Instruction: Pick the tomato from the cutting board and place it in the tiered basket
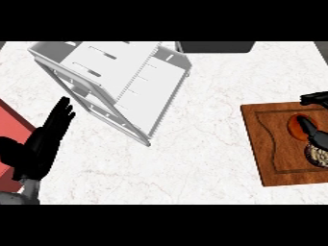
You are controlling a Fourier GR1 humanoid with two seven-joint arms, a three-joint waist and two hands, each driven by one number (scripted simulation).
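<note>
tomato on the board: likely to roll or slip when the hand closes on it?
Likely to roll: the tomato looks round, and the cutting board under it is flat. Possibly slippery, since its skin looks smooth. The right hand already covers part of it, with only the thumb across it, which should limit rolling; whether the hand grips it I cannot tell.

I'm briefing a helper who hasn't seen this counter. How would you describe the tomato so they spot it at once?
Find the brown wooden cutting board on the white counter's right side. The tomato sits on its upper part, under the right hand, whose thumb partly hides it. It is the one red-orange round thing there; the pale speckled item just below it is beige.
</note>
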